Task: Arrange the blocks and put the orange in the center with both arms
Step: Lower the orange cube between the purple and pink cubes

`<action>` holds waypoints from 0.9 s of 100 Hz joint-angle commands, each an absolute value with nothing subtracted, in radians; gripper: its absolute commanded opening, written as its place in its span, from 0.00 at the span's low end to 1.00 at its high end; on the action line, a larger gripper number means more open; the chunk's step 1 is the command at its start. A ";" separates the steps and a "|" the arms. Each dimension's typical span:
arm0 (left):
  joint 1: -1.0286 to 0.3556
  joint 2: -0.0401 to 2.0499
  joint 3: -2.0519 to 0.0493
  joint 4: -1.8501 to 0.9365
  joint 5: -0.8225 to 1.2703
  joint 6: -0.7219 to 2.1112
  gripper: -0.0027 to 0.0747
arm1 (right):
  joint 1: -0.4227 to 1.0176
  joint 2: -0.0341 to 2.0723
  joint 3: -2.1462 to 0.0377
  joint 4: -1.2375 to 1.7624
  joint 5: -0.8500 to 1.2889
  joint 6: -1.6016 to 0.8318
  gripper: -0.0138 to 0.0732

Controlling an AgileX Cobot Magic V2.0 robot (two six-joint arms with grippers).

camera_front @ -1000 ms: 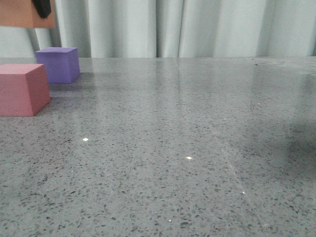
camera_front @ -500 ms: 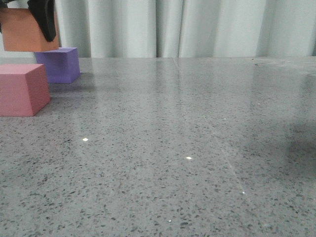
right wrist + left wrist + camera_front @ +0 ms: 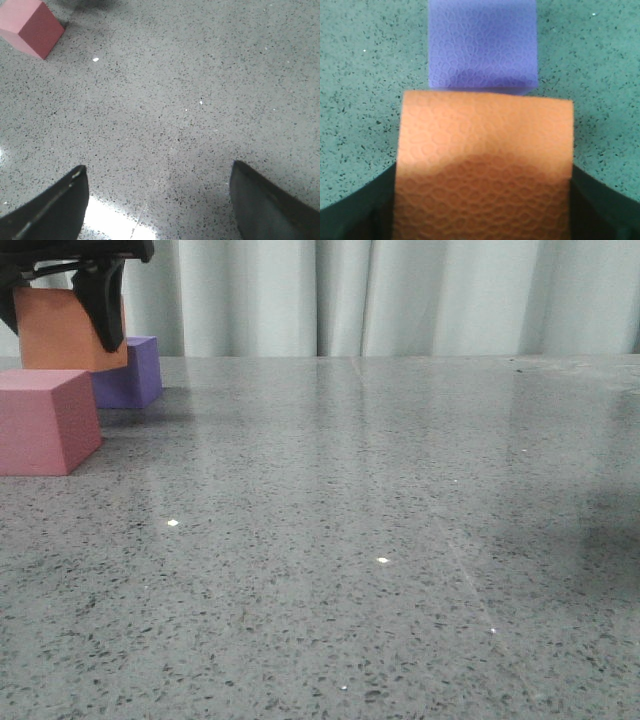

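Observation:
My left gripper (image 3: pixel 62 312) is shut on the orange cube (image 3: pixel 58 330) and holds it low at the far left, between the pink-red cube (image 3: pixel 42 420) in front and the purple cube (image 3: pixel 132 372) behind. In the left wrist view the orange cube (image 3: pixel 485 150) fills the space between the dark fingers (image 3: pixel 355 210), with the purple cube (image 3: pixel 482 45) just beyond it. My right gripper (image 3: pixel 157 172) is open and empty above bare table. It does not show in the front view. The pink-red cube (image 3: pixel 32 25) lies far from it.
The grey speckled table (image 3: pixel 380 540) stretches wide to the right of the cubes. A pale curtain (image 3: pixel 400 295) hangs behind the table's far edge.
My left gripper has come down with the orange cube, from the top left corner to just above the table in front of the purple cube.

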State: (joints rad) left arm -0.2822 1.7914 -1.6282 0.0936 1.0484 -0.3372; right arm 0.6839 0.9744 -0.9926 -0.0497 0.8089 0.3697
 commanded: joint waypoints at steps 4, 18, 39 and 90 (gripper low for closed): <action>-0.279 1.765 -1.653 0.102 0.997 -0.345 0.41 | 0.686 0.957 -1.018 -0.060 0.755 0.370 0.83; -0.279 1.785 -1.651 0.102 0.982 -0.345 0.41 | 0.686 0.957 -1.018 -0.060 0.755 0.370 0.83; -0.279 1.801 -1.631 0.102 0.971 -0.345 0.41 | 0.686 0.957 -1.018 -0.060 0.755 0.370 0.83; -0.279 1.801 -1.582 0.086 0.921 -0.345 0.50 | 0.686 0.957 -1.018 -0.060 0.755 0.370 0.83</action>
State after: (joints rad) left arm -0.2822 1.8482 -1.5628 0.0936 0.9751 -0.3372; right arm 0.6839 0.9744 -0.9926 -0.0497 0.8089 0.3697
